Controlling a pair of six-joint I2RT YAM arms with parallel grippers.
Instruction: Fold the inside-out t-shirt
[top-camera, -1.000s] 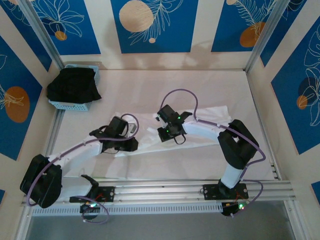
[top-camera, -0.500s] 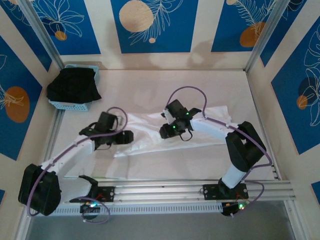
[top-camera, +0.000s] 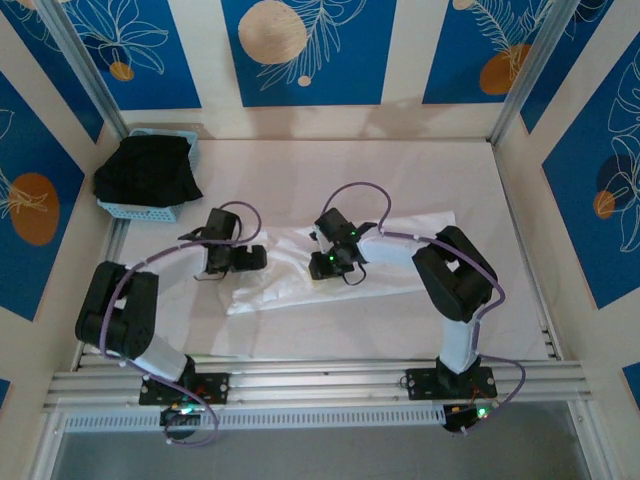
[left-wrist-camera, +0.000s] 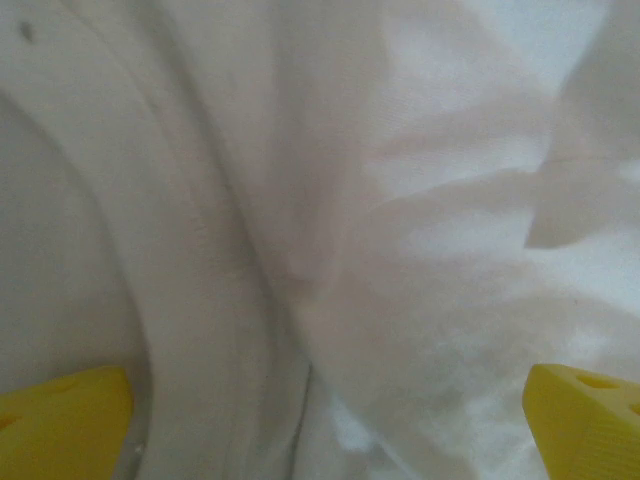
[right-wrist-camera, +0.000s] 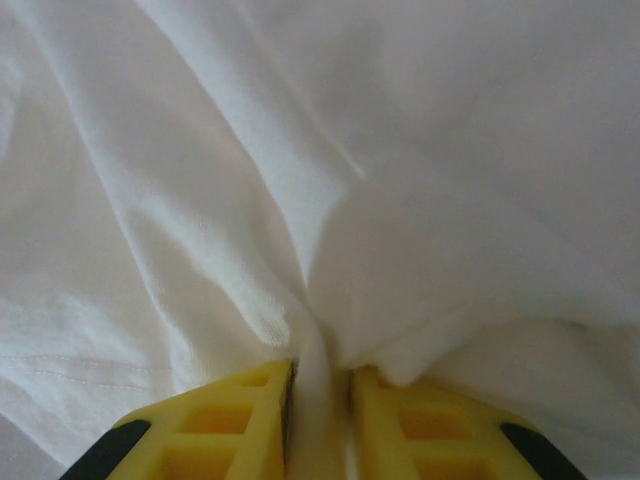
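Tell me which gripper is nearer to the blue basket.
Left. The left gripper hangs open over the white t-shirt's end nearest the blue basket; the right gripper, shut on a t-shirt fold, sits farther right.

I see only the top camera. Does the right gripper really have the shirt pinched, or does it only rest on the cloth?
Observer: It has it pinched. The right wrist camera shows the right gripper shut on a narrow fold of the shirt, and the cloth bunches where it enters the jaws.
Operator: And the left gripper, does it hold the shirt too?
Observer: No. In the left wrist camera the left gripper is wide open, its jaws far apart. Wrinkled cloth lies below it, and nothing is gripped.
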